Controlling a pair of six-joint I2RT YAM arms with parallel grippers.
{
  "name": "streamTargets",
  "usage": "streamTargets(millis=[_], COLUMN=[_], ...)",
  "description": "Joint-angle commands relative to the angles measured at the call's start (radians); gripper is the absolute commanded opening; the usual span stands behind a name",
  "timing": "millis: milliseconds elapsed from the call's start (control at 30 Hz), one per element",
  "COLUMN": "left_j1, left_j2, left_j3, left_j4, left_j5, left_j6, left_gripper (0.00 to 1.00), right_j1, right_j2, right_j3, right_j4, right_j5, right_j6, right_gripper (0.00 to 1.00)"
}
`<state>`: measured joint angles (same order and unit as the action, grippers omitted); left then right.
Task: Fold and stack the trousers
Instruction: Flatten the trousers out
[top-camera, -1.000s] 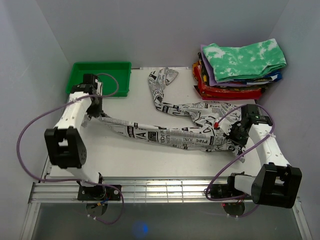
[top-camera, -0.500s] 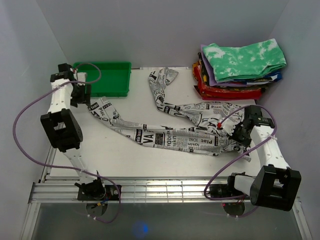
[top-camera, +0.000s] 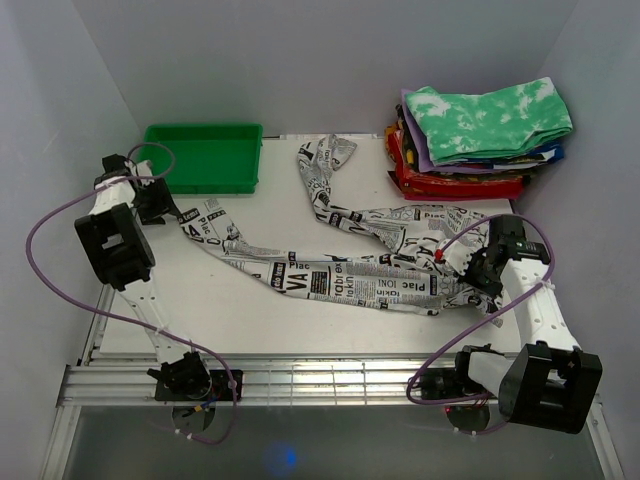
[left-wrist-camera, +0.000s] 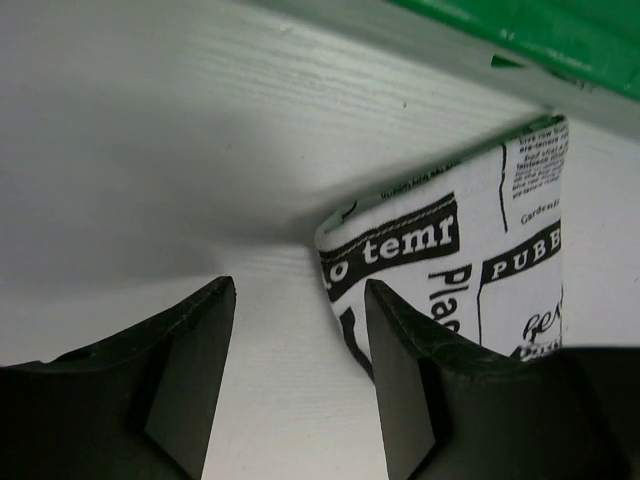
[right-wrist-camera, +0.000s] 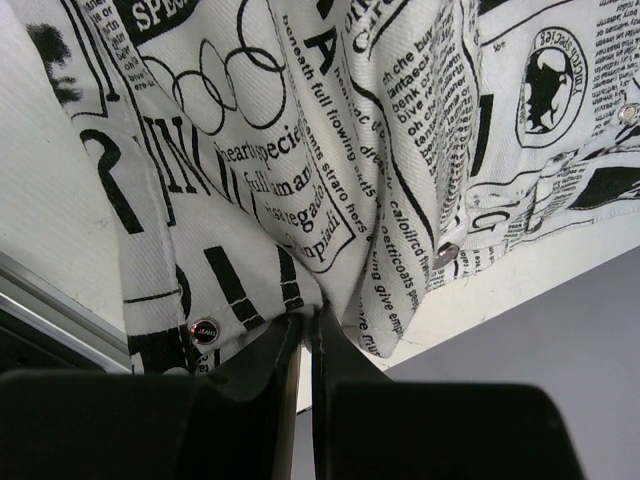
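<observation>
Left hand (left-wrist-camera: 300, 300) hangs low over the bare desk (top-camera: 230, 320) with its jaws apart and nothing between them. The hem of one leg of the trousers (top-camera: 340, 280) lies flat just ahead of it, beside one finger, and the green tray (top-camera: 205, 160) is just beyond that. My right hand (right-wrist-camera: 306, 335) is pinched tight on a bunched fold at the buttoned end; from it the cloth runs across the desk towards the left hand, and the pile of folded clothes (top-camera: 480, 140) sits beyond the right hand.
</observation>
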<state>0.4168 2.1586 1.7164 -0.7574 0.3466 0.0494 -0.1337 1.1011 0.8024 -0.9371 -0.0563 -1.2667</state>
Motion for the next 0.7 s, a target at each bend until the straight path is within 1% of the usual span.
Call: streamTargets(millis=[0,133,200,267,300,333,367,400,433,533,567,600,633,667], left_j1=[-0.01,-0.012,-0.013,-0.013,-0.013,-0.013,-0.01,-0.007,-0.006,0.03,0.057,0.069,0.079,0.094], left_j2=[0.012,0.012,0.004,0.0,-0.002,-0.006,-0.016,-0.04,-0.06,-0.172,-0.204,-0.265,-0.288,-0.31], left_j3=[0.002,-0.043,-0.086,-0.101,-0.106,-0.11,-0.116,-0.126,-0.132,-0.152,-0.153,-0.147,-0.13,-0.112], left_j4=[0.111,0.187,0.223,0.231,0.231,0.231,0.23,0.222,0.216,0.158,0.106,0.074,0.026,-0.071], left_j5=[0.043,0.095,0.123,0.095,0.089,0.083,0.084,0.088,0.088,0.063,0.043,-0.033,-0.09,-0.145], left_j6=[-0.094,-0.131,-0.14,-0.144,-0.145,-0.145,-0.145,-0.149,-0.152,-0.178,-0.187,-0.201,-0.2,-0.192], left_gripper=[0.64,0.59,0.52,0.44,0.36,0.31,0.23,0.07,0.01,0.0,0.0,0.0,0.0,0.0], right_j1=[-0.006,-0.006,-0.006,-0.006,-0.006,-0.006,-0.006,-0.006,-0.007,-0.012,-0.02,-0.024,-0.029,-0.046], right_j2=[-0.02,-0.02,-0.017,-0.01,-0.003,0.0,0.005,0.011,0.014,0.02,0.02,0.019,0.019,0.017], right_j3=[-0.002,-0.003,-0.002,0.003,0.004,0.009,0.011,0.011,0.014,0.021,0.021,0.021,0.02,0.015], right_j4=[-0.023,-0.023,-0.02,-0.02,-0.02,-0.019,-0.019,-0.019,-0.016,-0.009,-0.006,-0.003,-0.002,0.001], right_j5=[0.044,0.049,0.049,0.049,0.049,0.047,0.046,0.044,0.044,0.038,0.035,0.032,0.032,0.032], right_j6=[-0.221,-0.23,-0.237,-0.238,-0.237,-0.235,-0.232,-0.232,-0.232,-0.234,-0.235,-0.237,-0.244,-0.252], right_gripper=[0.08,0.08,0.08,0.08,0.08,0.08,0.08,0.08,0.08,0.08,0.08,0.08,0.08,0.08])
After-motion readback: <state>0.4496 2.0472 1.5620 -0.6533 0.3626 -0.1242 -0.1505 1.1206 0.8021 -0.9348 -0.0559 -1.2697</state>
